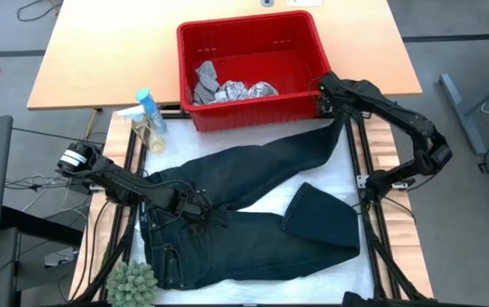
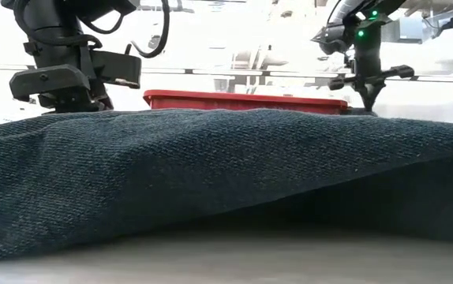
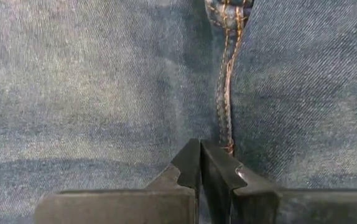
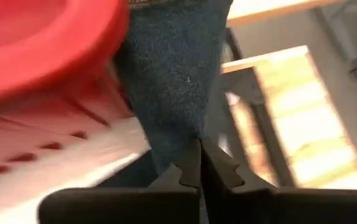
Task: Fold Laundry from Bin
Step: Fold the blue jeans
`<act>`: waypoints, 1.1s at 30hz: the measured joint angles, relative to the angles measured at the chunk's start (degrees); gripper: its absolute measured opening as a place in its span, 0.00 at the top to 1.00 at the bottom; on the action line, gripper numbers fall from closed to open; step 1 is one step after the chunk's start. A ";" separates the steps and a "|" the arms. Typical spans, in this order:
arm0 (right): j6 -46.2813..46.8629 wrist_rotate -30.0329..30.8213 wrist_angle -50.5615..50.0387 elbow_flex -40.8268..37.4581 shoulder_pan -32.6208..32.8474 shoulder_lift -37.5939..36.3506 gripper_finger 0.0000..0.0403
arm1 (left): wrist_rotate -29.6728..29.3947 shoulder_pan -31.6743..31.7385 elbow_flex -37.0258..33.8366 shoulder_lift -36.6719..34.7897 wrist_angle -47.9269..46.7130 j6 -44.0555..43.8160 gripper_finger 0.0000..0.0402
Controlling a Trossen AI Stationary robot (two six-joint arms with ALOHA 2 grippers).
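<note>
The trousers (image 1: 253,213) lie spread across the white middle of the desk (image 1: 347,183), waistband toward the front-left corner. One leg runs up to the bin's right front corner. The other lies along the front edge, its lower part doubled back over itself. No clean fold shows yet, so the work on this garment looks to be at an early stage.

The left pincer (image 1: 200,207) presses down on the trousers near the crotch seam. Its fingers are closed tight together on the denim surface, pinning rather than lifting, as far as the wrist view tells.

The right pincer (image 1: 325,90) sits at the bin's right front corner, where the end of the upper leg reaches. Its fingers are nearly together with the hem of that leg right at their tips. Whether cloth is pinched between them, I cannot tell.

The bin (image 1: 253,38) stands at the back edge of the white area. In it lie a grey cloth (image 1: 205,78) and a leaf-print white cloth (image 1: 246,90), both crumpled. So two pieces are left to take out and fold, and the trousers remain unfinished.
</note>
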 joint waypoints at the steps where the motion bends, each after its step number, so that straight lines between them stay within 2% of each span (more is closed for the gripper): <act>1: -2.25 0.52 -0.31 0.00 -0.31 0.00 0.87 | 0.02 0.00 0.00 0.00 -0.22 0.00 1.00; 6: -5.96 1.10 -6.09 0.00 -1.34 0.12 0.75 | 0.07 0.00 0.00 0.00 -0.83 0.25 1.00; 10: -3.05 -1.19 -8.40 -0.02 -0.12 0.61 0.67 | 1.49 0.00 0.00 0.00 -0.94 2.30 1.00; 12: -2.22 -4.71 -7.41 -0.01 0.84 0.53 0.63 | 2.26 0.00 0.00 0.00 -1.09 3.52 1.00; 16: -9.97 -15.82 -7.15 -0.05 5.13 0.51 0.59 | 3.14 0.00 0.00 0.00 -1.16 6.75 1.00; 19: -18.01 -23.40 -6.32 -1.48 13.11 0.39 0.58 | 3.08 0.00 0.00 0.00 0.52 11.01 1.00; 21: -21.59 -26.11 -6.42 -2.62 19.88 0.52 0.58 | 3.08 0.00 0.00 0.00 2.38 15.19 1.00; 25: -21.60 -29.67 -6.13 -3.79 35.63 0.48 0.60 | 5.55 0.00 0.00 0.00 5.45 23.72 1.00; 28: -14.38 -29.11 -4.55 -3.82 47.90 0.48 0.62 | 9.51 0.00 0.00 0.00 5.57 27.40 1.00; 33: 0.30 -27.87 -1.88 -3.80 65.92 0.74 0.63 | 15.59 -2.10 -0.01 0.00 5.55 28.77 1.00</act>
